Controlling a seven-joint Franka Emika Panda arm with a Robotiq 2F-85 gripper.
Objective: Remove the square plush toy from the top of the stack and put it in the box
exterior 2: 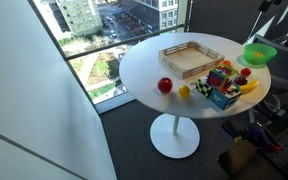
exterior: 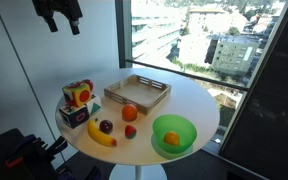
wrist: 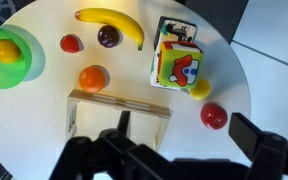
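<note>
The square plush toy (exterior: 78,94) sits on top of the stack, on a cube with dark, white and green faces (exterior: 72,115), at the table's edge. Both show in an exterior view (exterior 2: 220,85). From above in the wrist view the toy (wrist: 177,65) shows a green face with a red shape and a white side. The box (exterior: 137,95) is a shallow wooden tray beside the stack; it also shows in the other views (exterior 2: 191,57) (wrist: 119,112). My gripper (exterior: 63,24) hangs high above the table, open and empty (wrist: 189,135).
A round white table (exterior: 194,100) holds a green bowl (exterior: 174,133) with an orange fruit in it, a banana (exterior: 101,135), a dark plum (exterior: 106,126), an orange fruit (exterior: 130,113), a red ball (wrist: 214,116) and a small yellow piece (wrist: 199,89). Windows stand behind.
</note>
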